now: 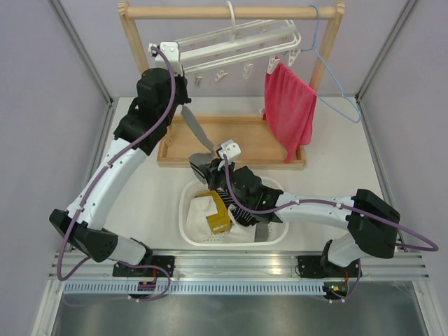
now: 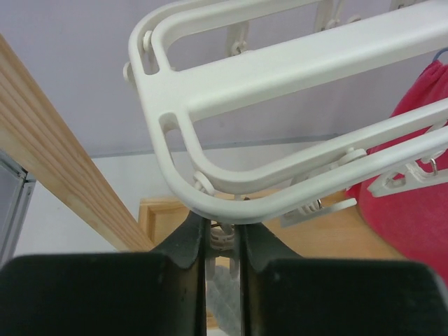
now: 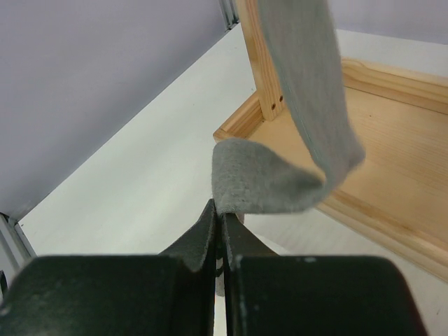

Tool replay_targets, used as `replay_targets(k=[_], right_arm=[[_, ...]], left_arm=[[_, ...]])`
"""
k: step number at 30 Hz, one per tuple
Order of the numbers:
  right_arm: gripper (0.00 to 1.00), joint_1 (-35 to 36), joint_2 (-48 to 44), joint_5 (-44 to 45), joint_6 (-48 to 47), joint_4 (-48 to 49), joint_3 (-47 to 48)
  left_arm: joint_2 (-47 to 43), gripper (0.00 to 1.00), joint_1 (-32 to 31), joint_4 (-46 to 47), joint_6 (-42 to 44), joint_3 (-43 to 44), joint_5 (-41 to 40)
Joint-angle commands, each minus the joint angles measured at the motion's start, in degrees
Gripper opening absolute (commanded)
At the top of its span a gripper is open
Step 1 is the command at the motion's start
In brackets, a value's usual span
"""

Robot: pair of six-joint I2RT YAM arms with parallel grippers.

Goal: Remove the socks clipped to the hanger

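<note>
The white hanger (image 1: 238, 40) (image 2: 294, 70) hangs from the wooden rail. My left gripper (image 1: 184, 102) (image 2: 223, 234) is up at its left end, shut on a small white clip (image 2: 222, 236). A grey sock (image 1: 198, 131) (image 2: 225, 290) (image 3: 308, 98) has come off that clip. Its lower end curls into my right gripper (image 1: 208, 162) (image 3: 222, 218), which is shut on the fabric. A mustard sock (image 1: 218, 213) and a cream sock (image 1: 199, 210) lie in the white basket (image 1: 183, 213).
A red towel (image 1: 288, 108) (image 2: 413, 210) is clipped at the hanger's right end, beside a thin blue wire hanger (image 1: 330, 66). The wooden rack (image 1: 231, 12) stands on a tray-like base (image 1: 245, 143) (image 3: 392, 140) behind the basket. Several bare clips dangle along the hanger.
</note>
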Motion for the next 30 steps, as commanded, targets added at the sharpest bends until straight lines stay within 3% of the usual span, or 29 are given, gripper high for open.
replay_targets(k=[1,2,12,13,14,15,17,30], right_arm=[[0.01,0.46,-1.9,-0.42,-0.25,0.97,0.0],[0.01,0.46,-1.82,-0.5,-0.25,0.97,0.0],[0.01,0.46,-1.9,-0.07,-0.25,0.8,-0.26],[0.01,0.46,-1.99,-0.07,-0.25,0.8,-0.35],[0.01,0.46,-2.16,-0.07,-0.25,0.62,-0.44],[0.01,0.46,-2.34,-0.07,-0.25,0.53,-0.44],[0.01,0.55,-2.95,0.28,-0.34,0.53,-0.79],[0.01,0.81,-14.19,4.76,-2.88,-9.47,-3.25]], left_arm=[[0.78,0.06,-0.76,0.78,1.96,2.41,-1.84],[0.86,0.02,-0.85,0.78,1.96,2.41,-2.01],[0.86,0.02,-1.9,0.78,2.49,2.06,-3.16],[0.78,0.07,-1.9,0.87,2.4,1.89,-3.24],[0.6,0.21,-1.9,0.78,2.32,1.54,-3.16],[0.43,0.63,-1.99,0.78,2.14,1.27,-3.24],[-0.1,0.98,-1.9,0.78,1.7,0.22,-3.42],[-13.97,1.0,-1.99,-0.1,-3.66,-16.38,-2.02]])
